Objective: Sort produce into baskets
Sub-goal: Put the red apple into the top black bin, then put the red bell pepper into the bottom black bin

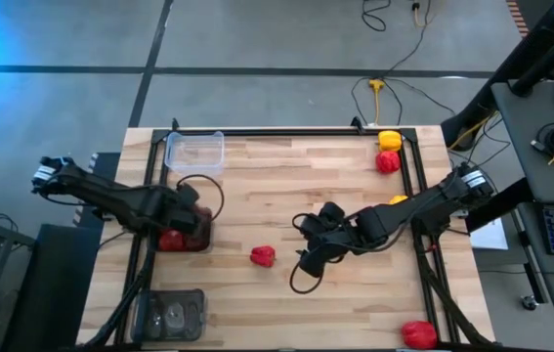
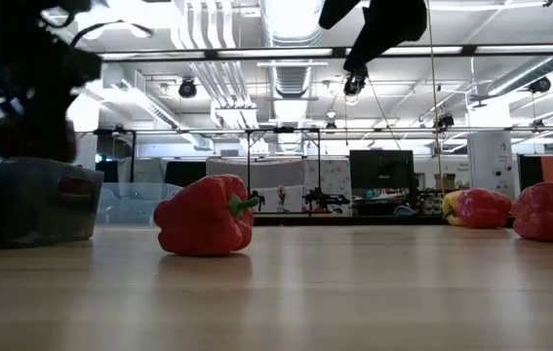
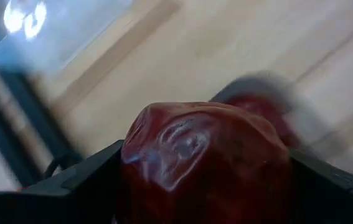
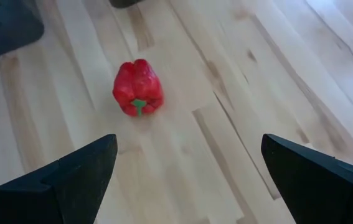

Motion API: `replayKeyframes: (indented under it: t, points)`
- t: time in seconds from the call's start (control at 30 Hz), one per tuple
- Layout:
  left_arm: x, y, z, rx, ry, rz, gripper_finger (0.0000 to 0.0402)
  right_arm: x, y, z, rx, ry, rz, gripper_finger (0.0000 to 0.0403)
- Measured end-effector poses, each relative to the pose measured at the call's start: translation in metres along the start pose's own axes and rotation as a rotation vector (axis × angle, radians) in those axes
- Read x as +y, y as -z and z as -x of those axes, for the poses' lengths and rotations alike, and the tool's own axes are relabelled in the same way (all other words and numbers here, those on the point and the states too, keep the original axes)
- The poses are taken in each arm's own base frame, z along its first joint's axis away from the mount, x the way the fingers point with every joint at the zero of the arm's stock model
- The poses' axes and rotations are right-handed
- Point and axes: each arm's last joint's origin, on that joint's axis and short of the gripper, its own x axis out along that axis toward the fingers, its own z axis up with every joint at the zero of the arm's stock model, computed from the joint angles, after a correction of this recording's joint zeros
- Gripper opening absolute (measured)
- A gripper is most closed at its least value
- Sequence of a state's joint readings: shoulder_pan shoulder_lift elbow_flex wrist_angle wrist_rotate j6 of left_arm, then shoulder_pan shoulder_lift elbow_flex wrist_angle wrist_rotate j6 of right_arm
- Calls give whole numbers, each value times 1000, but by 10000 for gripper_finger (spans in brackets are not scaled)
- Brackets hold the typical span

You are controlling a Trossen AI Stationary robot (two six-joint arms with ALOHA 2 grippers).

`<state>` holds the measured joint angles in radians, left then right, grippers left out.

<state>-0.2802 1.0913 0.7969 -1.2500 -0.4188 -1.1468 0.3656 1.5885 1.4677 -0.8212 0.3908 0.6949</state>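
High view: the left end effector (image 1: 184,223) hangs over a dark grey basket (image 1: 201,238) at the 9 o'clock side of the desk (image 1: 286,196), with red produce showing under it. A clear basket (image 1: 195,150) stands at about 11 o'clock, and another dark grey basket (image 1: 169,315) lies at 7 o'clock. A red pepper (image 1: 263,256) lies alone near the desk's centre. The right end effector (image 1: 318,244) hovers just at 3 o'clock of that pepper, apart from it. At 1 o'clock a yellow pepper (image 1: 390,140) touches a second red pepper (image 1: 387,161); a third red pepper (image 1: 418,333) sits at 5 o'clock, and a bit of yellow (image 1: 399,199) shows beside the right arm.

Low view: the centre red pepper (image 2: 205,216) rests on its side on the wood, green stem pointing to 3 o'clock. The grey basket (image 2: 27,203) stands at 9 o'clock with the left end effector (image 2: 30,136) above it carrying something dark. More red peppers (image 2: 481,208) lie at 3 o'clock.

Left wrist view: the left end effector (image 3: 204,177) is pinching a dark maroon pepper (image 3: 204,162) between its fingers (image 3: 83,186).

Right wrist view: the right end effector (image 4: 188,174) has its fingers (image 4: 70,177) spread wide and empty, with the red pepper (image 4: 138,88) lying ahead of them on the bare wood.
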Motion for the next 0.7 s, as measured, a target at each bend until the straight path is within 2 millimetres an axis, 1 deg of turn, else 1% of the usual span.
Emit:
replayKeyframes:
  t: [0.07, 0.17, 0.23, 0.37, 0.47, 0.57, 0.63, 0.7]
  points:
    - [3, 5, -6, 21, -31, 30, 331, 1, 0, -2, -4, -2, -2, 390]
    - [-2, 3, -7, 7, 26, 65, 367, 2, 1, -6, 6, 5, -35, 390]
    - [-1, 3, -6, 11, 20, 45, 385, 3, 2, -7, 14, 0, -77, 390]
    - [1, 0, 2, 29, 5, -7, 378, 4, 2, -8, 34, -16, -93, 390]
    - [3, -5, 15, 46, 4, -43, 376, 4, 3, -7, 43, -31, -102, 390]
    - [-3, -16, 31, -4, 96, -85, 376, 3, 2, -3, 42, -43, -118, 390]
    - [-14, -24, 42, -88, 220, -135, 377, 3, 2, 3, 39, -51, -114, 390]
    - [-30, -32, 49, -189, 360, -214, 377, 6, 3, 8, 45, -53, -99, 390]
